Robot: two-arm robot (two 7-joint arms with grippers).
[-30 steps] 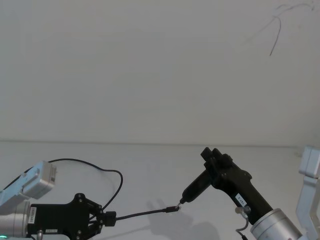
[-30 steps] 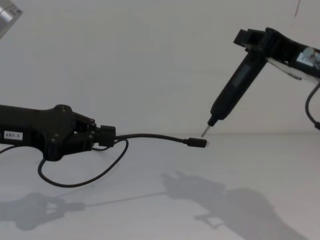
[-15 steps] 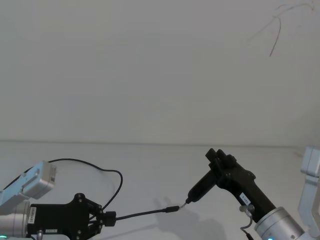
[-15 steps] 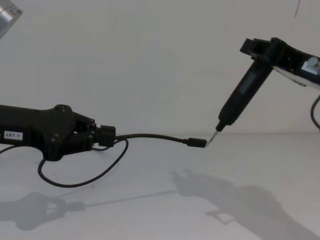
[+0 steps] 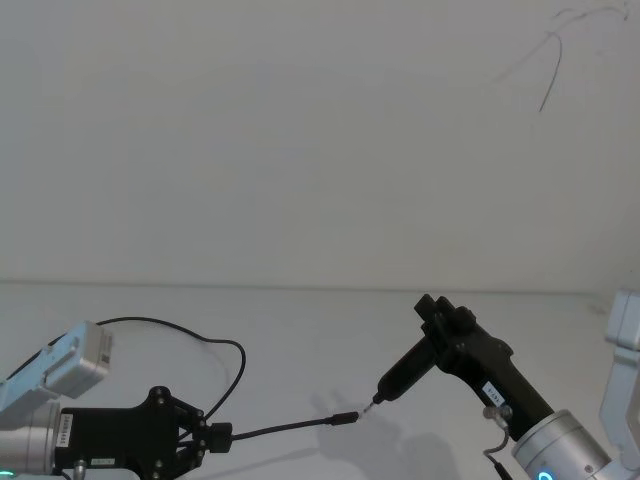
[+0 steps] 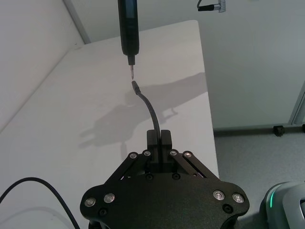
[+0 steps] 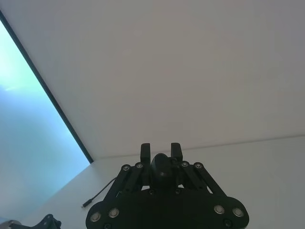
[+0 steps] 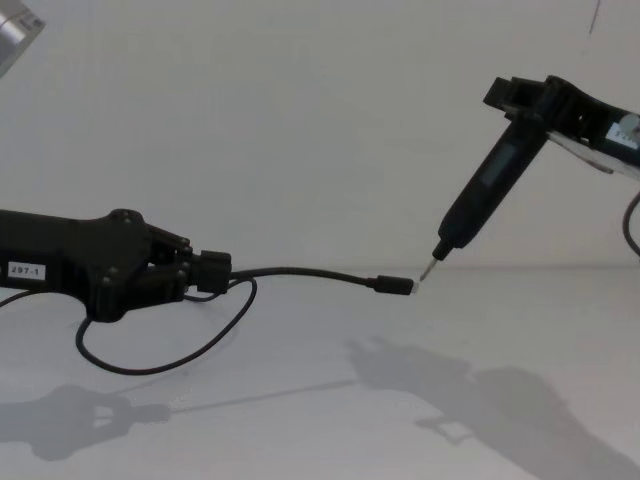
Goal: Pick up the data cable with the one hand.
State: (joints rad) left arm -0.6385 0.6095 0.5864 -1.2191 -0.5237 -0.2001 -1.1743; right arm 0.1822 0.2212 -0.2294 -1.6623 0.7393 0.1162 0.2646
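The data cable (image 8: 310, 272) is a thin black cord held level above the white table. Its slack loops back under my left gripper (image 8: 215, 273), which is shut on it and carries the 287-1 label. The cable's small plug (image 8: 395, 286) points right. My right gripper (image 8: 525, 95) is shut on a slim black pen-like tool (image 8: 485, 190) slanting down, its metal tip right at the plug's end. In the head view the left gripper (image 5: 215, 437) sits low left, the cable (image 5: 285, 428) runs right to the tool (image 5: 405, 370), and the right gripper (image 5: 440, 322) is above it. The left wrist view shows the cable (image 6: 150, 107) rising from the shut fingers.
A white table (image 8: 300, 420) spreads under both arms against a plain white wall. The table's edge (image 6: 209, 119) drops to the floor in the left wrist view. Thin dark lines mark the top right of the wall.
My right gripper has shifted the pen-like tool a little to the right, bringing its tip from over the plug to the plug's end. The left gripper and cable have stayed put.
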